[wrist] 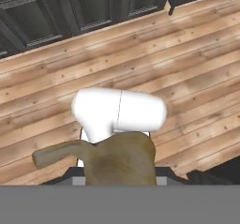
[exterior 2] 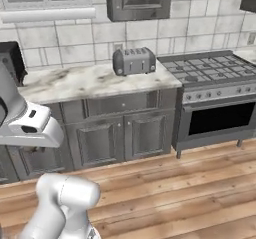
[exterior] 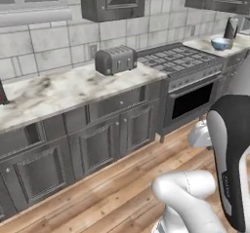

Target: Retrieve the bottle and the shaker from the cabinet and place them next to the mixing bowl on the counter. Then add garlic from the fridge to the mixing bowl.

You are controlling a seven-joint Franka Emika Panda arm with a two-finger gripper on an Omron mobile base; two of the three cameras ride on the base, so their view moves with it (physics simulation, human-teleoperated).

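Transport of the garlic towards the mixing bowl. In the hand view the gripper (wrist: 115, 176) is clenched on a brown, stemmed bulb, judged to be the garlic (wrist: 123, 155), at the lower centre of the frame above the wooden floor (wrist: 140, 54). The mixing bowl (exterior: 220, 43) stands at the upper right of the left base view, on the bench section beyond the stove (exterior: 178, 59), just beside a dark upright container (exterior: 230, 28) that is too small to identify. The toaster (exterior: 115, 60) sits at upper centre. The carry probably goes best with the grip kept firm, the base brought square to that far bench, and the bulb released low over the bowl, clear of the container.
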